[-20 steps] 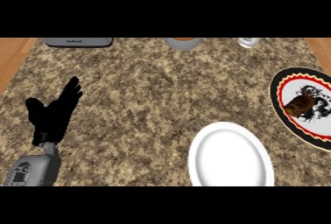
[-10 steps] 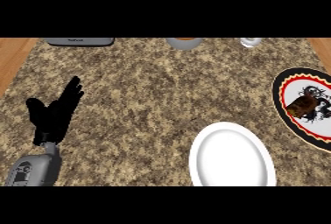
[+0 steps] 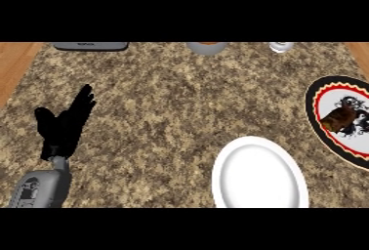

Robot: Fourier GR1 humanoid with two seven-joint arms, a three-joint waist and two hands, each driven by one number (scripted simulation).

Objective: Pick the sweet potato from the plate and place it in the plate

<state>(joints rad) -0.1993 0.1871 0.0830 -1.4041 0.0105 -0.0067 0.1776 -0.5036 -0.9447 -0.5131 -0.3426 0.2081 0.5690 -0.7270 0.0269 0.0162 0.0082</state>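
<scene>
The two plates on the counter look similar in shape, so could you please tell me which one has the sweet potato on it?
It is the patterned plate with the black rim at the right edge; the brown sweet potato lies on it. The plain white plate near the bottom holds nothing.

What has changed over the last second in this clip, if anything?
The left hand moved slightly to the right, and the view shifted a little. The left hand is open at the view's left, the sweet potato lies on the patterned plate at right, and the white plate sits bare. The right hand is out of view.
</scene>
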